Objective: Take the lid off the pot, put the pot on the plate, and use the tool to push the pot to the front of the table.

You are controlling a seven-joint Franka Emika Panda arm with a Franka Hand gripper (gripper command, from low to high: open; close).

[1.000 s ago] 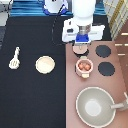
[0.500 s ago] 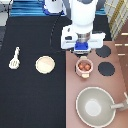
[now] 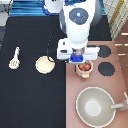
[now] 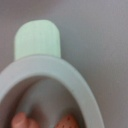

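Pot (image 3: 84, 67) sat on the stove (image 3: 97, 80) directly beneath the tool (image 3: 77, 57); its grip I cannot tell; plate (image 3: 44, 65) lay on the counter (image 3: 30, 95).

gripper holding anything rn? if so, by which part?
Cannot tell. The gripper sits directly over the pot on the stove; no hold shows.

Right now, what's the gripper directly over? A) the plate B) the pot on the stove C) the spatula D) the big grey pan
B: in the exterior view the gripper sits right above the pot on the stove, while the spatula and the plate lie apart on the table toward that view's left, and the pan lies nearer that view's bottom.
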